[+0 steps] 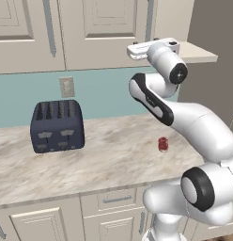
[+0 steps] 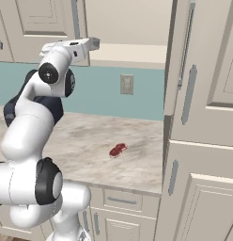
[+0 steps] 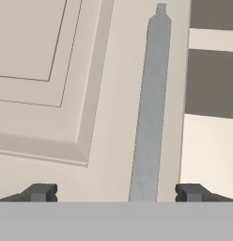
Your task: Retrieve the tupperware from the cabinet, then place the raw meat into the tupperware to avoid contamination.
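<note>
Pincer spread wide before the cabinet door handle, raw meat lying on the counter.

Nearest, on the marbled counter (image 1: 104, 160), the raw meat (image 1: 163, 144) lies in the open, a small red chunk near the front right, well apart from the dark blue toaster (image 1: 57, 126) standing to its left by the wall. Higher up, the pincer (image 3: 116, 192) is raised to the cabinet (image 1: 99, 33), its two dark tips spread wide with the long grey bar handle (image 3: 150, 108) between them, touching neither. Beyond the door's edge a plain beige shelf (image 2: 132, 54) shows alongside.
</note>
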